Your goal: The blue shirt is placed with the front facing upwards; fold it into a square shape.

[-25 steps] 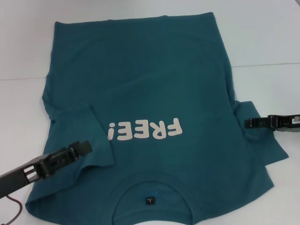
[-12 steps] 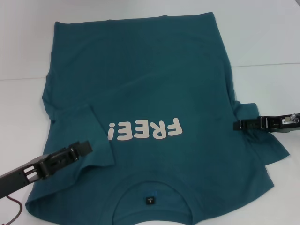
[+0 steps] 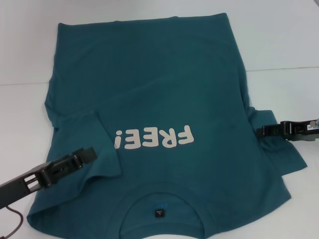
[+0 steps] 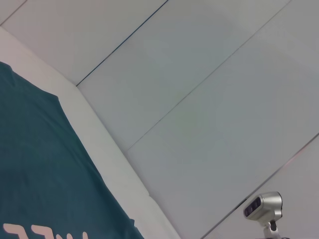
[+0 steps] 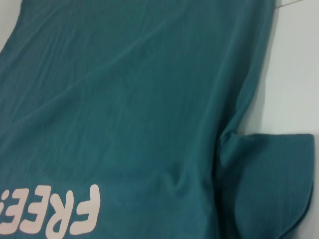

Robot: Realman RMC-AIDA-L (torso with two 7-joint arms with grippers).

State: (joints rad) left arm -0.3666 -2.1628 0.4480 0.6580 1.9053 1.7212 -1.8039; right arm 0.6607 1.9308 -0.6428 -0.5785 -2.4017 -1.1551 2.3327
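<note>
Teal blue shirt (image 3: 164,99) flat, white table (image 3: 279,40), pincers beside sleeves

Matt cotton-like blue shirt (image 3: 164,99) on a smooth white table (image 3: 284,45).

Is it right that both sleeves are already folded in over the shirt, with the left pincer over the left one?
Not quite: only the left sleeve is folded onto the blue shirt, under the left pincer. The head view shows the right sleeve lying spread out on the table, with the right pincer at it.
</note>
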